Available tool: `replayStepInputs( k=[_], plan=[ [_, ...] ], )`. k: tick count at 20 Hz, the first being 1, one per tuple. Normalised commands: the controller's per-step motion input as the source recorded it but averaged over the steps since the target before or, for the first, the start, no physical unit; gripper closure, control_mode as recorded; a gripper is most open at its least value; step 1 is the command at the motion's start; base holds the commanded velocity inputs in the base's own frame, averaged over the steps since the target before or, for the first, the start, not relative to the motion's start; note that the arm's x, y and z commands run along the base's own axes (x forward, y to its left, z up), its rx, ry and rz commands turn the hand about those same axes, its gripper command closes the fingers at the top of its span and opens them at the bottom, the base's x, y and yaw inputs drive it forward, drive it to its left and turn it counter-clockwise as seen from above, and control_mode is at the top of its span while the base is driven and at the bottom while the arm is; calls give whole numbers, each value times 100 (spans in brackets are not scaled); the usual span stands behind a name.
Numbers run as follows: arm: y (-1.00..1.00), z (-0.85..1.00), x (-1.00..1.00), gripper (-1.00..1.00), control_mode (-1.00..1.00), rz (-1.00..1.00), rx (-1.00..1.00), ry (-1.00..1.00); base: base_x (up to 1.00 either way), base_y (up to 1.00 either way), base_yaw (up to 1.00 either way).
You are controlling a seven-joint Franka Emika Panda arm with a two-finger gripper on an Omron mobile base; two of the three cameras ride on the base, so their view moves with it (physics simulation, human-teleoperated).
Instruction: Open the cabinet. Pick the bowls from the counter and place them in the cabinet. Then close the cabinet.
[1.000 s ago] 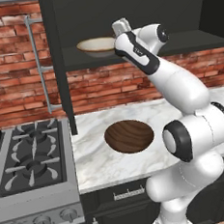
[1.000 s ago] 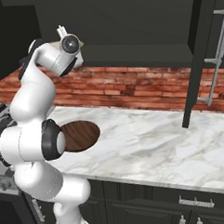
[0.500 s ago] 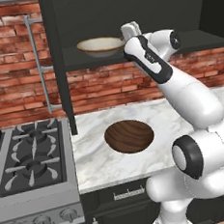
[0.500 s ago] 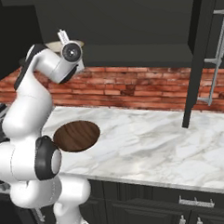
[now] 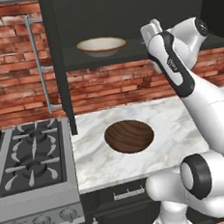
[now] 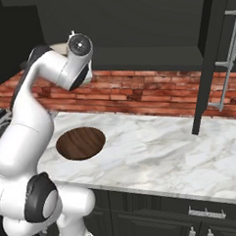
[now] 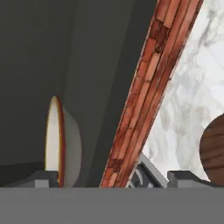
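The cabinet (image 5: 137,4) stands open, its left door (image 5: 56,66) swung out. The cream bowl (image 5: 101,46) with a tan rim sits on the cabinet's shelf. In the hand view this cream bowl (image 7: 57,140) shows edge-on at the left. My gripper (image 5: 146,32) hangs level with the shelf, to the right of the bowl and apart from it. Its jaws (image 7: 114,179) stand open with nothing between them. The dark brown wood-grain bowl (image 5: 129,135) lies on the marble counter (image 5: 183,121) below, and this brown bowl (image 6: 81,143) is next to my arm.
A gas stovetop (image 5: 26,161) with black grates borders the counter on the left. The right cabinet door (image 6: 212,61) hangs open with its silver handle (image 6: 227,60). A brick wall (image 5: 111,85) backs the counter. Dark drawers (image 6: 203,213) sit under the counter edge.
My hand has drawn back to the right, away from the cream bowl, which stays on the shelf. The jaws have opened a little wider.
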Motion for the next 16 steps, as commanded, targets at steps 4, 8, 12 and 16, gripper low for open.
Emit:
replayStepInputs(
  k=[4,8,12,16],
  plan=[
    [-44,2,-88,-100,-100,0,3,13,0,0,0],
    [-27,-12,-94,-100,-100,1,0,-6,0,0,0],
    [-24,-24,-78,-100,-100,3,0,-4,0,0,0],
    [-7,-22,-53,-100,-100,5,0,-2,0,0,0]
  ],
)
